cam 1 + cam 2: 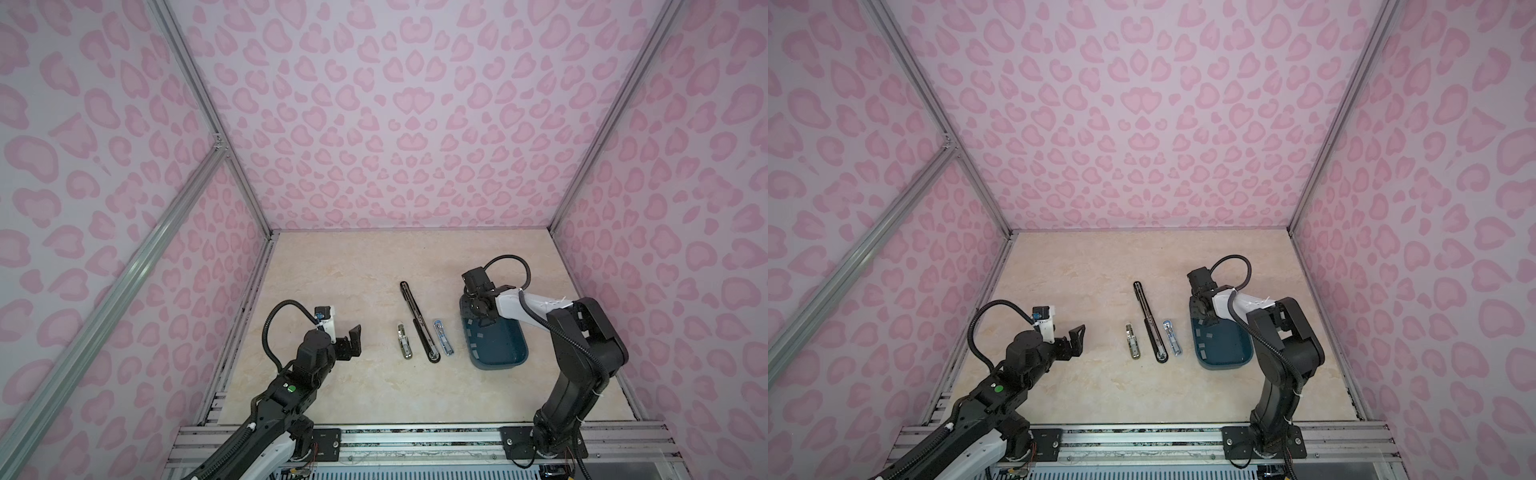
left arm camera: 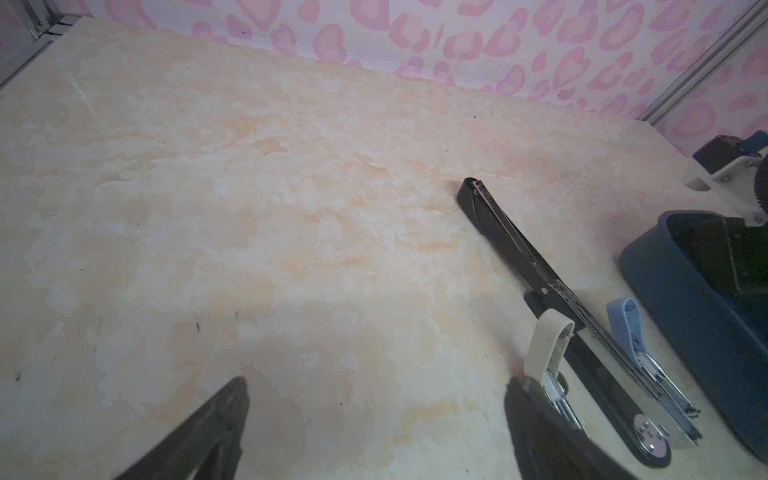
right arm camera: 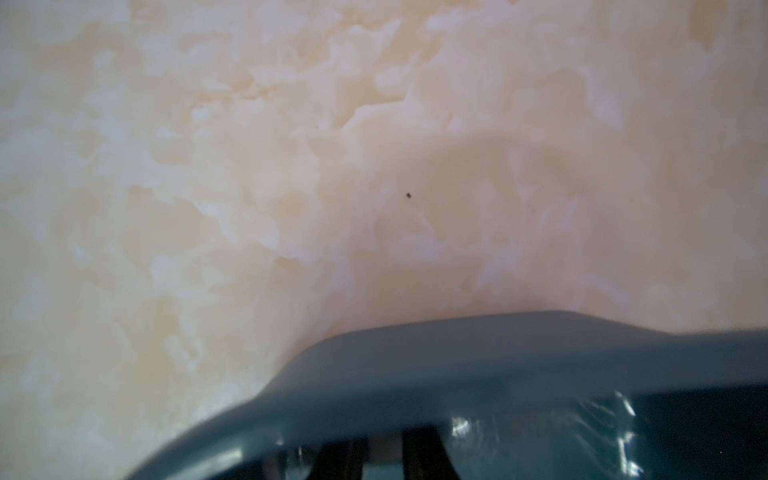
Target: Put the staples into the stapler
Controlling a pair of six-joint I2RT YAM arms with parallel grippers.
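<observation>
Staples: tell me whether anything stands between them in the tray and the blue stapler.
Nothing visible does. The staples lie in the tray, and the blue stapler lies beside it with only table between; just the tray's own wall must be cleared.

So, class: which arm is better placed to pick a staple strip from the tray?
Right. The right gripper is down inside the teal tray, among the staples; the left gripper hangs open beyond the staplers, away from the tray.
</observation>
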